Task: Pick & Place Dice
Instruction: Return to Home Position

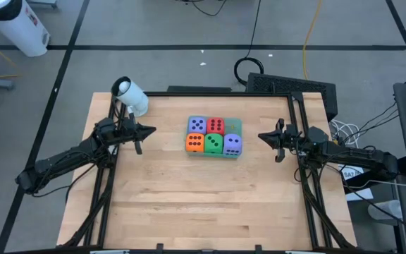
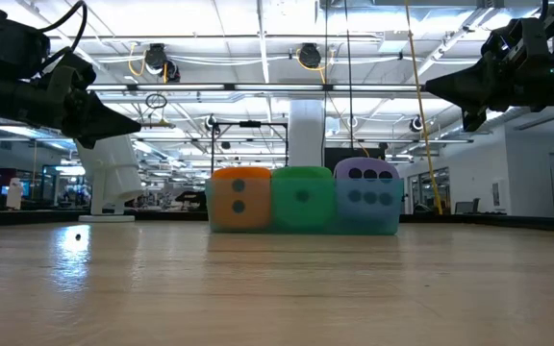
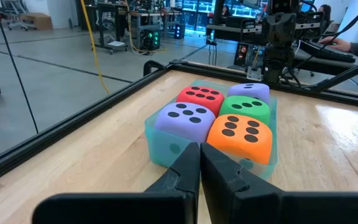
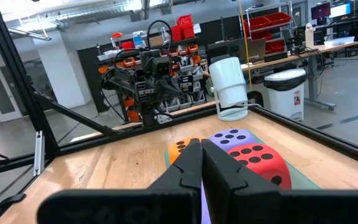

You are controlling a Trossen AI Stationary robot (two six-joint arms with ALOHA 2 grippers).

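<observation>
The dice sit packed together on a translucent green tray (image 1: pixel 235 127) at the table's middle: a lavender one (image 1: pixel 197 125) and a red one (image 1: pixel 216 125) in the far row, then orange (image 1: pixel 194 143), green (image 1: pixel 213 144) and a second lavender one (image 1: pixel 232 144) in the near row. My left gripper (image 1: pixel 150 130) hovers shut to their left, pointing at them, clear of the table. My right gripper (image 1: pixel 261 136) hovers shut to their right, also pointing at them. In the left wrist view the shut fingers (image 3: pixel 199 152) stop short of the tray (image 3: pixel 166 146).
A white cylinder-shaped device (image 1: pixel 130 95) stands at the table's far left corner. A dark frame rail (image 1: pixel 217 92) runs along the far edge, and black struts (image 1: pixel 309 204) run down both sides. Bare wood (image 1: pixel 203 204) lies between the dice and the near edge.
</observation>
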